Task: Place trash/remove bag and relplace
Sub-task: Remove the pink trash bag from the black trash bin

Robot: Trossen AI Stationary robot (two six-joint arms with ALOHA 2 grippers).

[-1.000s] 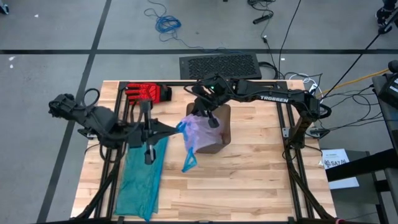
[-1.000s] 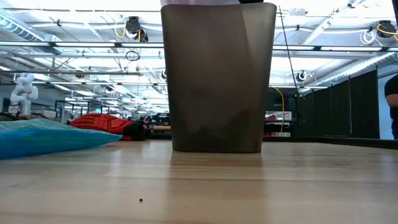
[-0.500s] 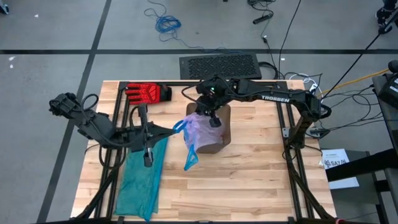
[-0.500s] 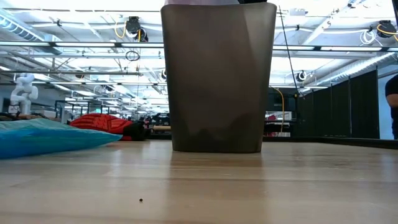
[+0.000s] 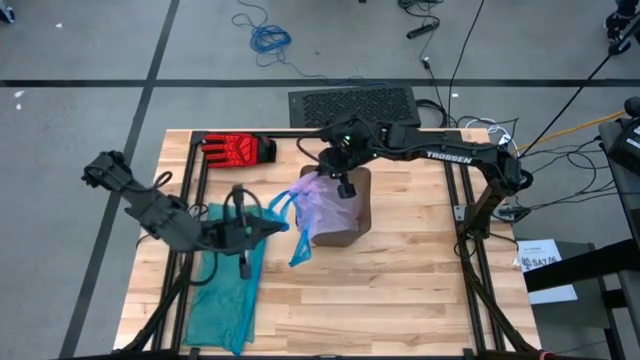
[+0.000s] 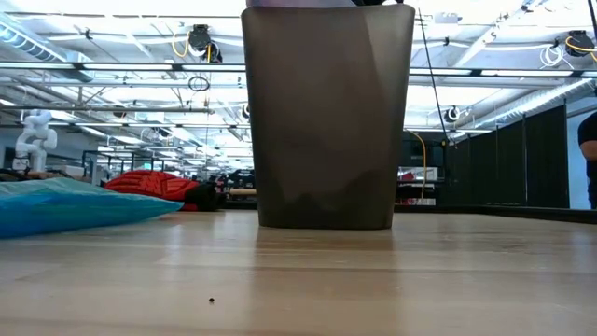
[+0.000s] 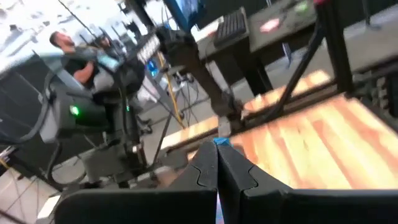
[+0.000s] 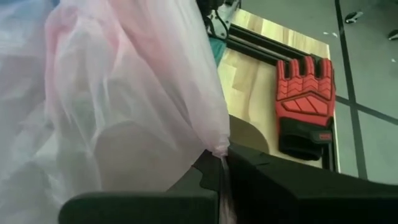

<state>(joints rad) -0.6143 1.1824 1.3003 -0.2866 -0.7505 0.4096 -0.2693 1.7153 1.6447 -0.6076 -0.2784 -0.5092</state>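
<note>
so, starting at the left of the high view, we see the left arm reaching in over the teal-green bag [image 5: 222,285], which lies flat along the left side of the table [image 5: 400,290]. the left gripper [image 5: 283,224] sits just left of the bin [image 5: 345,210], its fingers pressed together on a blue drawstring loop [image 5: 283,207] of the bag [image 5: 322,205] — in the left wrist view a sliver of blue [image 7: 221,142] pokes out right at the closed fingertips [image 7: 211,163]. behind that arm, near the table's far left corner, lies the red glove [image 5: 238,149], well apart from everything else. moving toward the middle, the pale pink-white bag is bunched over the top of the brown bin, pulled out to its left, with a second blue loop [image 5: 300,250] hanging in the air beside the bin. the right gripper [image 5: 343,186] comes in from the right arm and hangs over the far edge of the bin, fingers shut on the bag — the right wrist view shows the thin plastic [image 8: 124,93] gathered to a pinch right between the closed fingers [image 8: 217,163]. from table height the bin [image 6: 326,117] stands upright, and we can make out vague darker shapes low inside it but cannot tell what they are.
</note>
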